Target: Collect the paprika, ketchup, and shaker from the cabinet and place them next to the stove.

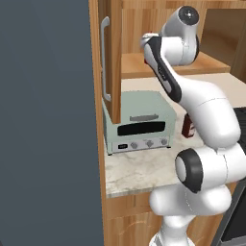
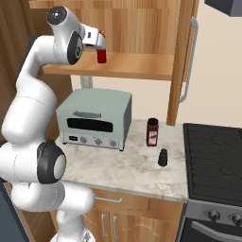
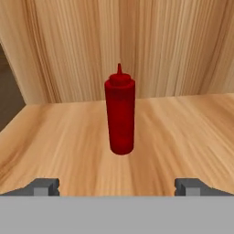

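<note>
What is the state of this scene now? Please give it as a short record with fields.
ketchup: upright on the cabinet shelf
gripper: open, facing the ketchup, not touching it
paprika: standing on the counter, left of the stove
shaker: on the counter, in front of the paprika
toaster oven: on the counter under the shelf

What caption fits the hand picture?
Open fingers facing the upright ketchup on the cabinet shelf.
</note>
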